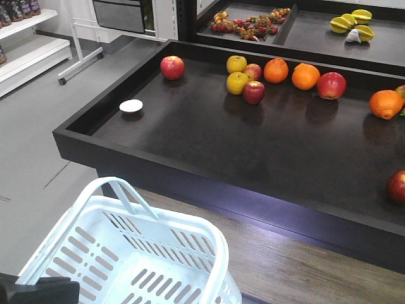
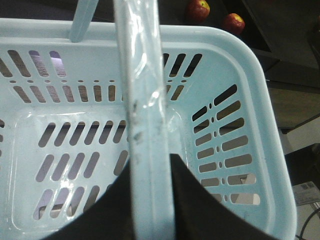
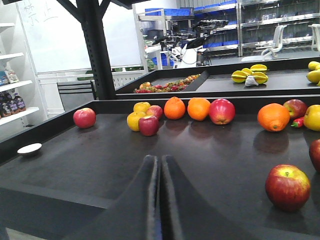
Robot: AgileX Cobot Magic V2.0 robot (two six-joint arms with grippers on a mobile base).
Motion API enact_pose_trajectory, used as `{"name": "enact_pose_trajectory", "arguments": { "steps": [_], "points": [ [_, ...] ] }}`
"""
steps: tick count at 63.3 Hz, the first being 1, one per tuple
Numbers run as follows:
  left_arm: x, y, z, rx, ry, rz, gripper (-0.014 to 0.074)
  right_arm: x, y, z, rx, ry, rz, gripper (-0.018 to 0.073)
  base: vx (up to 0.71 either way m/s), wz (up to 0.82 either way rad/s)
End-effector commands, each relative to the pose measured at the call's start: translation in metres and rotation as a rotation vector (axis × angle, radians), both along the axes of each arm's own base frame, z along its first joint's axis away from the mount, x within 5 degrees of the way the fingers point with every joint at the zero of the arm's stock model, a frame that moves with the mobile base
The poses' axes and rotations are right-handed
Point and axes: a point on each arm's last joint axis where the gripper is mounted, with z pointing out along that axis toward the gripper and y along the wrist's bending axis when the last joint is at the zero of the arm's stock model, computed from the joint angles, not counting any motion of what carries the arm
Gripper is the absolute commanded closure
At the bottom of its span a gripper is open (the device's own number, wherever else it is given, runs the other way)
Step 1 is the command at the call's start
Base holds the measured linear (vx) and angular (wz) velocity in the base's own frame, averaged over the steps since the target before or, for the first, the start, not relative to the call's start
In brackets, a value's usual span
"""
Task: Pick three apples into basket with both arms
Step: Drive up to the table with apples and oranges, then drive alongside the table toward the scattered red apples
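Several dark red apples lie on the black display table (image 1: 76, 136): one at the far left (image 1: 172, 67), one by the yellow fruit (image 1: 254, 92), one further right (image 1: 331, 85), one at the right edge (image 1: 397, 187). The pale blue basket (image 1: 126, 253) hangs off the table's near left corner and has nothing inside. My left gripper (image 2: 152, 160) is shut on the basket's handle (image 2: 142, 100), which runs between its black fingers. My right gripper (image 3: 160, 162) is shut and holds nothing. It hovers in front of the table, with the closest apple (image 3: 287, 186) to its right.
Three yellow apples (image 1: 236, 63) and three oranges (image 1: 276, 70) sit among the red ones along the back. A small white dish (image 1: 131, 106) lies near the left rim. A second table (image 1: 316, 25) with other fruit stands behind. White shelves (image 1: 31, 50) stand at the left.
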Motion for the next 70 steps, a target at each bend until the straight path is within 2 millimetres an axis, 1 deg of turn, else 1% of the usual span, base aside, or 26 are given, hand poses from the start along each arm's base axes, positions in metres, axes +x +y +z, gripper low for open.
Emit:
{"name": "enact_pose_trajectory", "arguments": {
  "steps": [1,70],
  "points": [
    [0.0035,-0.0013,0.0165,-0.081,-0.057,0.035,0.0603,-0.0007,0.0005,0.0029,-0.017,-0.071,0.002,0.0561,0.02,-0.1],
    [0.0035,-0.0013,0.0165,-0.081,-0.057,0.035,0.0603,-0.0007,0.0005,0.0029,-0.017,-0.071,0.002,0.0561,0.01,-0.05]
  ]
}}
